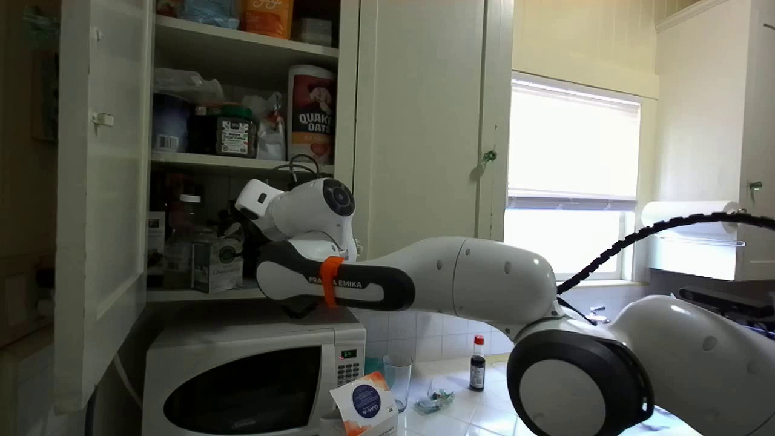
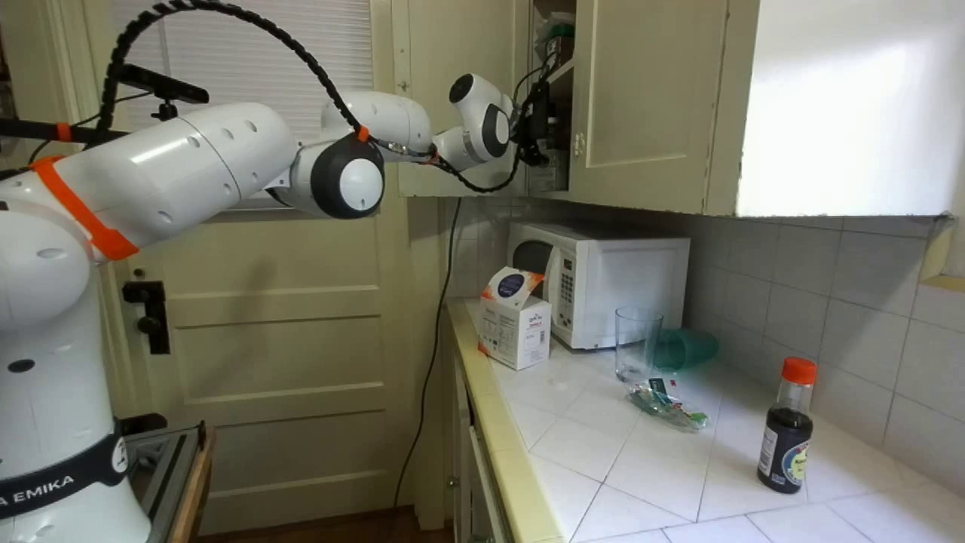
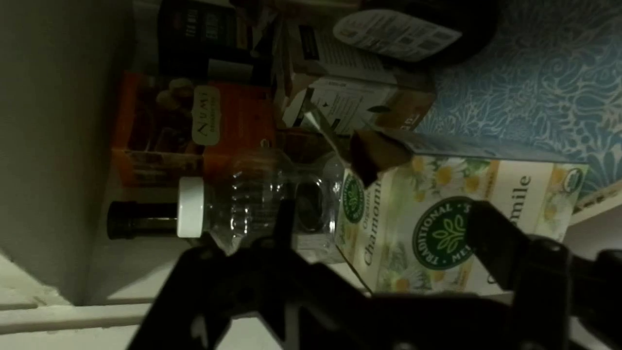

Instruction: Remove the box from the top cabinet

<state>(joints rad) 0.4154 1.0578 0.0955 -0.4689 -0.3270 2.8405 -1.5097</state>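
The top cabinet (image 1: pixel 242 162) stands open in both exterior views (image 2: pixel 648 98). A chamomile tea box (image 3: pixel 432 233), pale with daisies and a green round logo, stands near the front of its lowest shelf. It also shows in an exterior view (image 1: pixel 216 264). A torn brown flap sticks up at its top. My gripper (image 3: pixel 382 216) is open in the wrist view, with one dark finger over the bottle beside the box and the other over the box's front face. Contact cannot be told. In an exterior view the gripper (image 2: pixel 534 132) is at the cabinet opening, partly hidden.
A clear white-capped bottle (image 3: pixel 262 204) stands close beside the tea box. An orange Numi box (image 3: pixel 238 121) and another tea box (image 3: pixel 340 92) are behind. The open cabinet door (image 1: pixel 118 181) flanks the opening. A shelf is above; the microwave (image 1: pixel 242 336) is below.
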